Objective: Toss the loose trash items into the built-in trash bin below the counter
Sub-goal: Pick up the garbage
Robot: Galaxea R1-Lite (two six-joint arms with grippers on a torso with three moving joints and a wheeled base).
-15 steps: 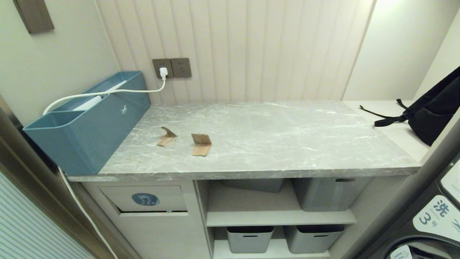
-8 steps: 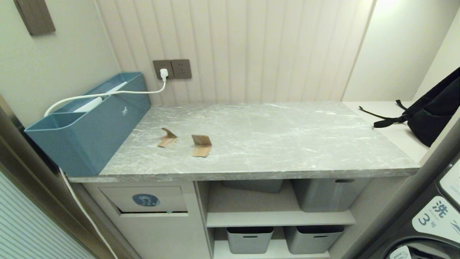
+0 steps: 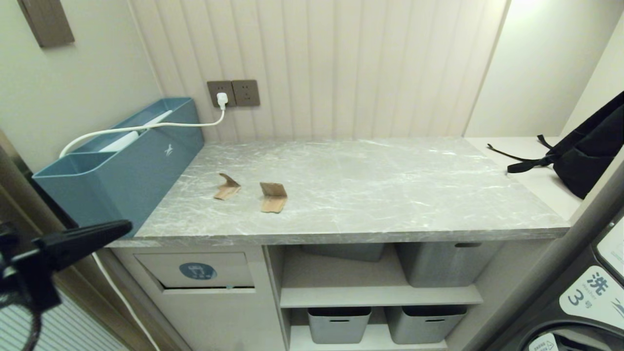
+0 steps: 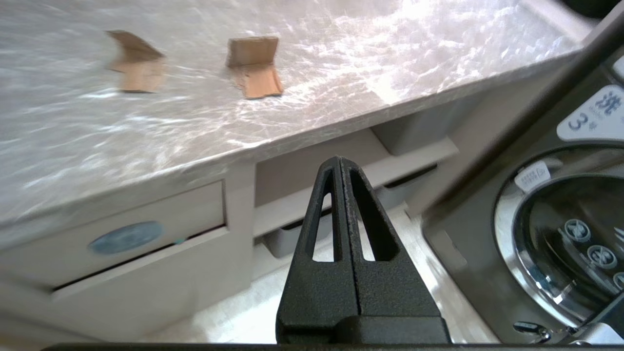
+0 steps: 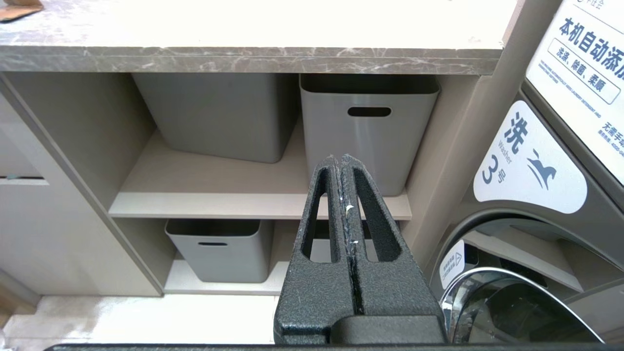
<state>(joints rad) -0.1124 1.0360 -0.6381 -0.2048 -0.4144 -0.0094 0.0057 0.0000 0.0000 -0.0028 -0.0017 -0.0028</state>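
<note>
Head view: two bent brown cardboard scraps (image 3: 251, 193) on the grey-veined counter (image 3: 370, 195).

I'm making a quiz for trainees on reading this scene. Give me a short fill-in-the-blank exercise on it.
1. The number of cardboard scraps lying on the counter is ____.
2. The sticker on the trash bin flap is coloured ____.
3. The white cable is plugged into a wall ____.
4. The left gripper is ____, holding nothing.

Missing words: two; blue; socket; shut
</note>
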